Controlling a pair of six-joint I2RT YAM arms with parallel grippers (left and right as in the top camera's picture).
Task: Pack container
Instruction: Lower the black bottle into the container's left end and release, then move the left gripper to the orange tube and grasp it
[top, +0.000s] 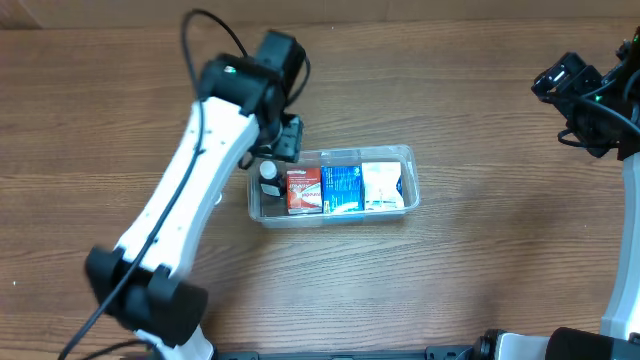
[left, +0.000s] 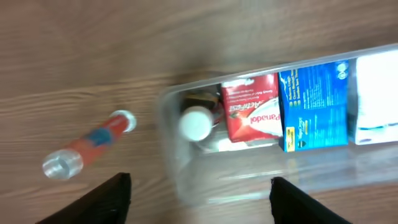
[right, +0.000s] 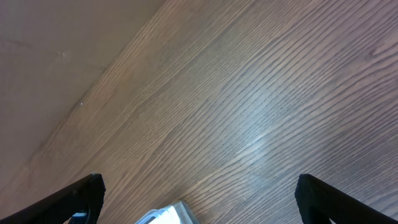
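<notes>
The clear container (top: 334, 217) sits mid-table and holds a red box (top: 303, 189), a blue box (top: 342, 187), a white box (top: 382, 185) and a small white-capped bottle (top: 268, 172) at its left end. My left gripper (top: 284, 140) hovers just behind the container's left end. In the left wrist view it (left: 199, 200) is open and empty above the container's left wall (left: 171, 152), with the bottle (left: 198, 123) and red box (left: 252, 112) below. My right gripper (top: 572, 88) is raised at the far right; it (right: 199, 205) is open and empty.
An orange-red tube with a clear cap (left: 90, 144) lies on the wooden table just left of the container. The left arm covers it in the overhead view. A corner of the container (right: 165, 214) shows at the bottom of the right wrist view.
</notes>
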